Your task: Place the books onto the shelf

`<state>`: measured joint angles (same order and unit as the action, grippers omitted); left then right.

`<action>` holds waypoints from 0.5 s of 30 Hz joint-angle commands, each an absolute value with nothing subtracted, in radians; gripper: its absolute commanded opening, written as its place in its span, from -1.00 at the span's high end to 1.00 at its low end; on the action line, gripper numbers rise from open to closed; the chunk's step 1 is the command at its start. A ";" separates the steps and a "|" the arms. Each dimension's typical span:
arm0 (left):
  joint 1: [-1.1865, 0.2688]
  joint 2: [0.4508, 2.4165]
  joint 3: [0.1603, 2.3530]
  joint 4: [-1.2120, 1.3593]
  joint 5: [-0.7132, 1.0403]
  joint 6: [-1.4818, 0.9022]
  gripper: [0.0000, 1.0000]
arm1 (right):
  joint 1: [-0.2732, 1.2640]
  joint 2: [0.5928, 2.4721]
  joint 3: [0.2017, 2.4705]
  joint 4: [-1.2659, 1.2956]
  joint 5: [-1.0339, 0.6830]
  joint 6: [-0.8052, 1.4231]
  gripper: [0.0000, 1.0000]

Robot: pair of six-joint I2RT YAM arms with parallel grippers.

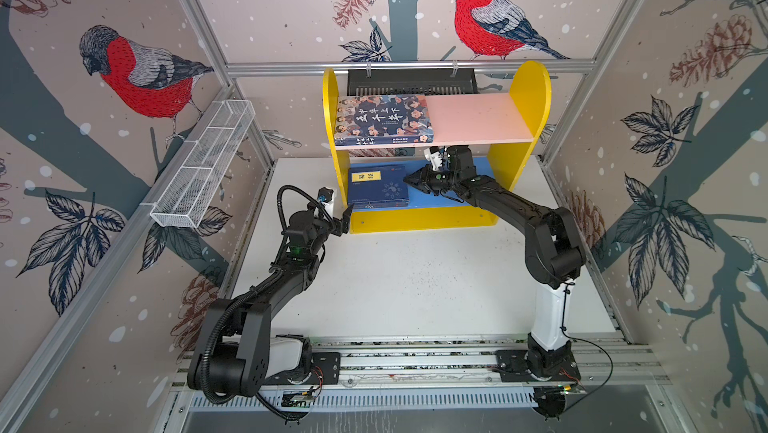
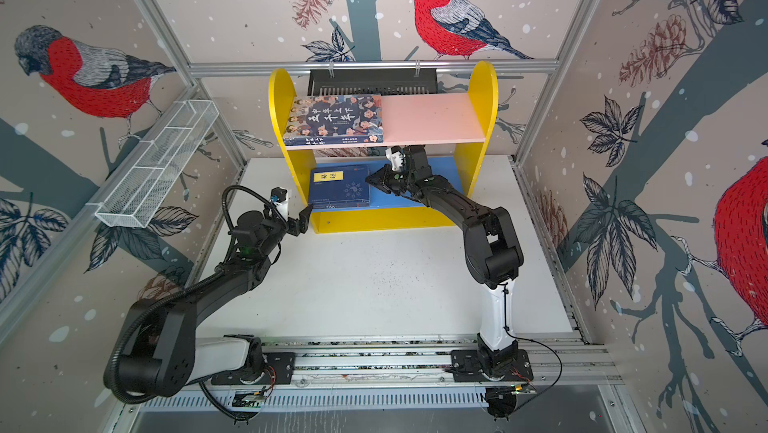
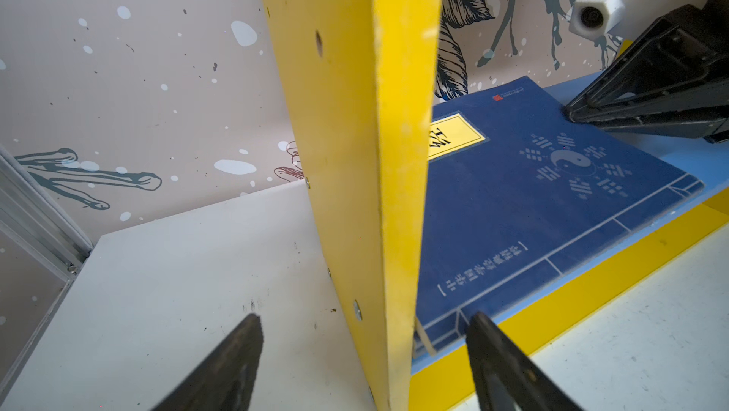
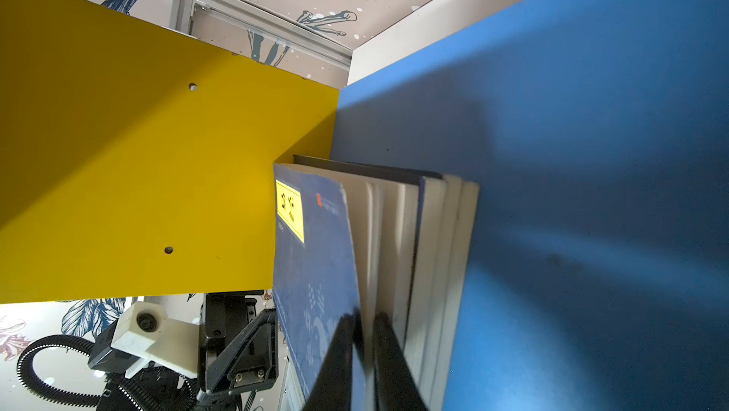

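The shelf [image 1: 530, 90] stands at the back of the table. On its pink upper board [image 1: 478, 119] the large illustrated book [image 1: 382, 119] lies flat at the left. A stack of navy books [image 1: 378, 188] [image 2: 338, 188] lies at the left of the blue lower board [image 4: 591, 152]. My right gripper [image 1: 407, 179] [image 4: 365, 322] reaches in from the right, shut on the right edge of the top navy book [image 4: 311, 251]. My left gripper [image 1: 347, 217] [image 3: 365, 350] is open, its fingers either side of the shelf's left yellow panel [image 3: 355, 113], by the stack's front corner.
A white wire mesh tray [image 1: 203, 165] hangs on the left wall. A black slotted basket [image 1: 411, 82] hangs on the back rail behind the shelf. The white table [image 1: 415, 285] stretches in front of the shelf, between the two arms.
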<state>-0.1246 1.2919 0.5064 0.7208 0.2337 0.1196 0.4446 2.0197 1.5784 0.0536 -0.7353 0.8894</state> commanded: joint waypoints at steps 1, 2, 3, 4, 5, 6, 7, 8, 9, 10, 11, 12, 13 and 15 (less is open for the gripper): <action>-0.124 1.299 0.518 0.778 0.229 0.131 -0.63 | 0.443 2.024 1.586 0.067 -0.745 0.885 0.71; -0.124 1.302 0.521 0.776 0.229 0.134 -0.63 | 0.443 2.025 1.587 0.067 -0.747 0.885 0.70; -0.124 1.304 0.522 0.776 0.229 0.135 -0.63 | 0.444 2.024 1.587 0.068 -0.746 0.885 0.71; -0.124 1.307 0.524 0.770 0.235 0.139 -0.63 | 0.443 2.025 1.587 0.069 -0.747 0.887 0.71; -0.124 1.307 0.525 0.766 0.241 0.142 -0.63 | 0.443 2.024 1.588 0.069 -0.747 0.885 0.70; -0.124 1.307 0.523 0.767 0.241 0.143 -0.63 | 0.444 2.024 1.587 0.069 -0.746 0.885 0.71; -0.124 1.305 0.521 0.770 0.234 0.141 -0.63 | 0.442 2.025 1.588 0.069 -0.746 0.884 0.71; -0.124 1.304 0.519 0.772 0.231 0.140 -0.63 | 0.442 2.025 1.587 0.069 -0.744 0.885 0.71; -0.124 1.303 0.516 0.772 0.231 0.138 -0.63 | 0.441 2.025 1.586 0.070 -0.745 0.885 0.71; -0.124 1.301 0.513 0.772 0.233 0.138 -0.63 | 0.440 2.026 1.586 0.071 -0.744 0.885 0.71; -0.125 1.300 0.511 0.770 0.235 0.138 -0.63 | 0.440 2.026 1.586 0.071 -0.745 0.885 0.71; -0.124 1.297 0.508 0.770 0.236 0.137 -0.63 | 0.440 2.028 1.587 0.069 -0.745 0.885 0.71; -0.124 1.294 0.506 0.769 0.236 0.135 -0.63 | 0.440 2.028 1.586 0.069 -0.746 0.884 0.70; -0.124 1.287 0.505 0.762 0.232 0.132 -0.64 | 0.438 2.026 1.584 0.070 -0.745 0.884 0.66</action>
<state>-0.1246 1.2968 0.5072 0.7200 0.2344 0.1280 0.4408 2.0247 1.5799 0.0536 -0.7380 0.8894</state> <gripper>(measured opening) 0.820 0.162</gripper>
